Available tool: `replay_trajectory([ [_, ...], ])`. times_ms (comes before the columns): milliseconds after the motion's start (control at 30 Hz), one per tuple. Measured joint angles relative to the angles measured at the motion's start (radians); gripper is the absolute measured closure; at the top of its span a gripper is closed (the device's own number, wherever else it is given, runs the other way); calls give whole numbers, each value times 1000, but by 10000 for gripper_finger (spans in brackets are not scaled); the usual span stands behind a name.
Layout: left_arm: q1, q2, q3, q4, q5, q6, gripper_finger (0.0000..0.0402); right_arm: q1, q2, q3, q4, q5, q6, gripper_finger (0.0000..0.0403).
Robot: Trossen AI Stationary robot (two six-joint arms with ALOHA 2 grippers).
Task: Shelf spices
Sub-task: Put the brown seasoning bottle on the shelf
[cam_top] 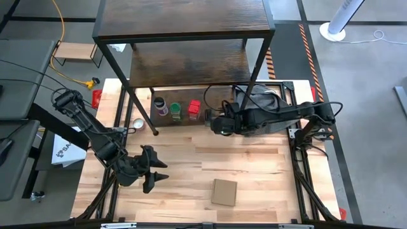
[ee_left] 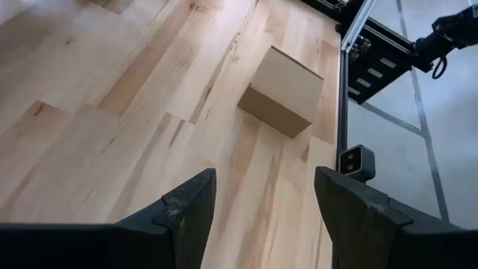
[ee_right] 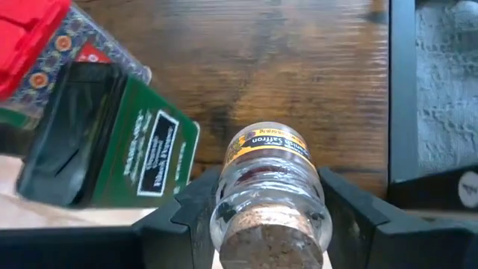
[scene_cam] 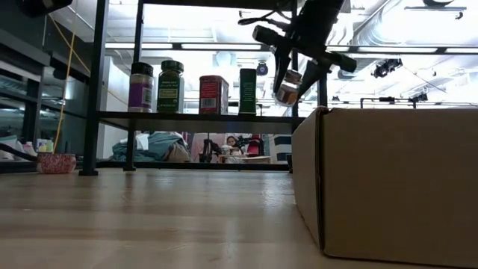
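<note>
The shelf (cam_top: 191, 63) stands at the table's far side. On its lowest board (scene_cam: 194, 116) a purple-labelled jar (scene_cam: 140, 87), a green-lidded jar (scene_cam: 170, 86), a red box (scene_cam: 213, 94) and a dark green box (scene_cam: 247, 91) stand upright in a row. My right gripper (cam_top: 216, 124) is at the row's right end, shut on a pale glass jar with a cork stopper (ee_right: 269, 187), just above the board. My left gripper (cam_top: 159, 170) hangs open over the table's near left part, touching nothing. My right gripper (ee_right: 265, 200) pinches the pale jar between its two fingers at the upper body just below the cork (ee_right: 269, 246). It comes from the table's right, slanting down. The jar (scene_cam: 288, 87) is lifted clear of the shelf board and hangs tilted, beside the dark green box (ee_right: 112, 149).
A square cardboard box (cam_top: 224, 192) lies on the table's near middle; it fills the low view's right (scene_cam: 396, 187). A small pink round dish (cam_top: 138, 124) sits by the shelf's left leg. A grey cloth (cam_top: 264, 98) lies behind the right arm. A small light-wood rack (cam_top: 76, 52) stands off the table.
</note>
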Motion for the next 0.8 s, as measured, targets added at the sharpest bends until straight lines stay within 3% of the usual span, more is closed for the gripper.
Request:
replay_trajectory([
  [167,-1,0,0,1,-4,-37,180,-35,12,0,16,-30,-10,230],
  [433,-8,0,0,7,-16,-66,180,-41,49,-1,31,39,-48,147],
  [667,-8,0,0,15,-26,-88,180,-42,55,-1,57,183,-44,139],
  [800,-8,0,0,27,-35,-93,180,-43,39,-1,54,138,-60,138],
])
